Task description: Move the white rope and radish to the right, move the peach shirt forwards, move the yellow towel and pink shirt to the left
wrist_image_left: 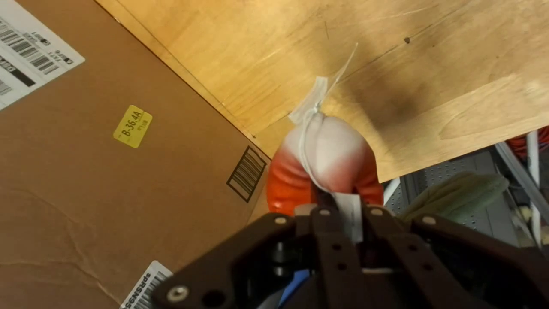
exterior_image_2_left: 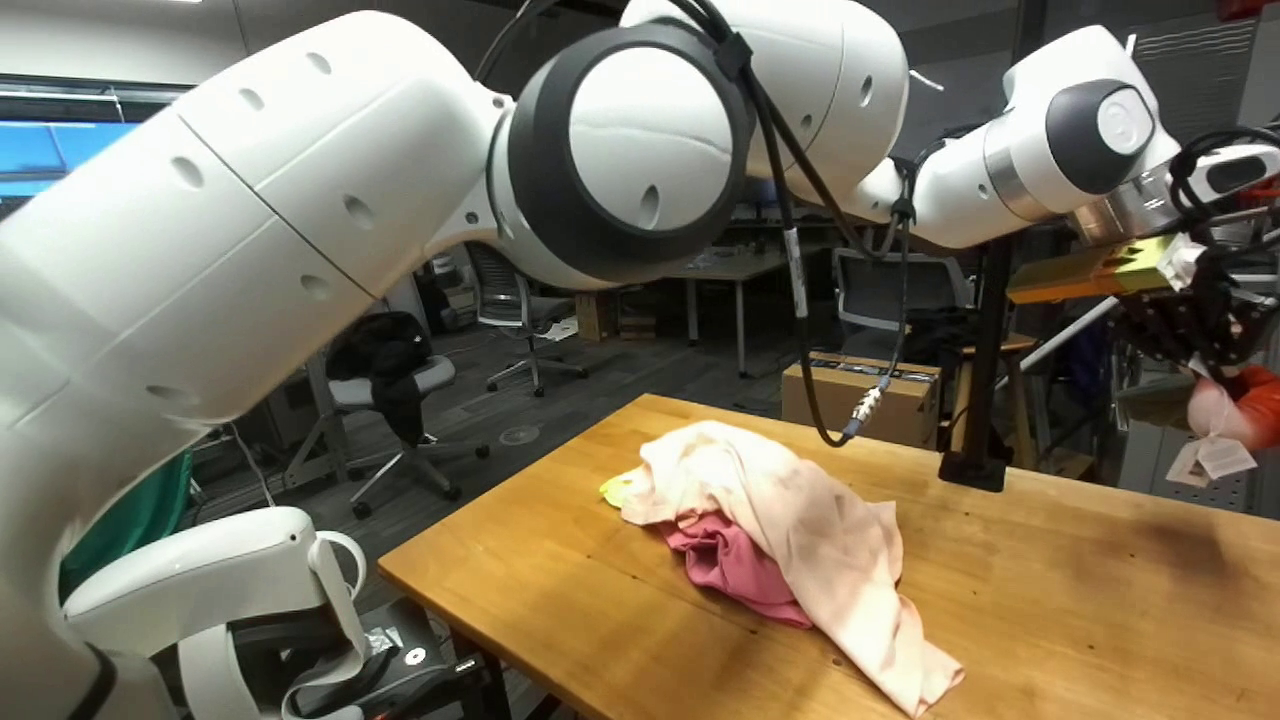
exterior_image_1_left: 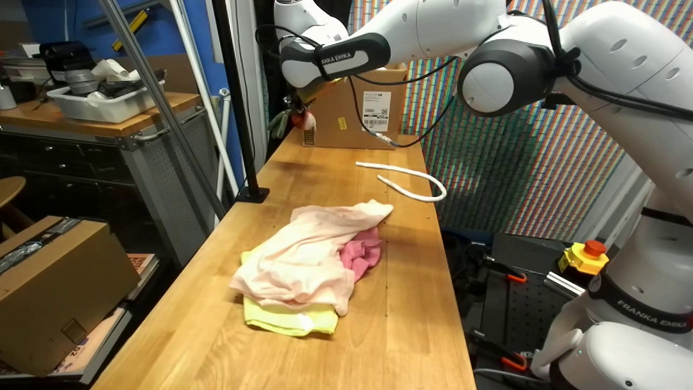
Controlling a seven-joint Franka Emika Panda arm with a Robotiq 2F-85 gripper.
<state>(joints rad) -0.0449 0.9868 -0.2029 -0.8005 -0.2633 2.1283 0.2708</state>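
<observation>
Red radish [wrist_image_left: 334,156] hung pinched in tool [wrist_image_left: 343,208]; in an exterior view, rope [exterior_image_1_left: 431,199] lay two o'clock from peach shirt [exterior_image_1_left: 306,254].

On your wooden table [exterior_image_1_left: 411,336], the peach shirt [exterior_image_1_left: 303,254] lay rumpled over the yellow towel [exterior_image_1_left: 287,320], whose near end stuck out, and over part of the pink shirt [exterior_image_1_left: 361,253], which bunched out toward your robot's base [exterior_image_1_left: 644,271]. Beyond them, apart from all three, you had the white rope [exterior_image_1_left: 427,199] in a long open U, its bend at the table's edge. Your arm [exterior_image_1_left: 449,27] reached out above the far end, where the red and white radish [exterior_image_1_left: 305,121] showed just below your gripper [exterior_image_1_left: 298,111], near a cardboard box [exterior_image_1_left: 327,116]. Near the base sat a red-topped yellow emergency stop [exterior_image_1_left: 584,261], and a black post [exterior_image_1_left: 236,100] stood at the table's opposite edge.
</observation>
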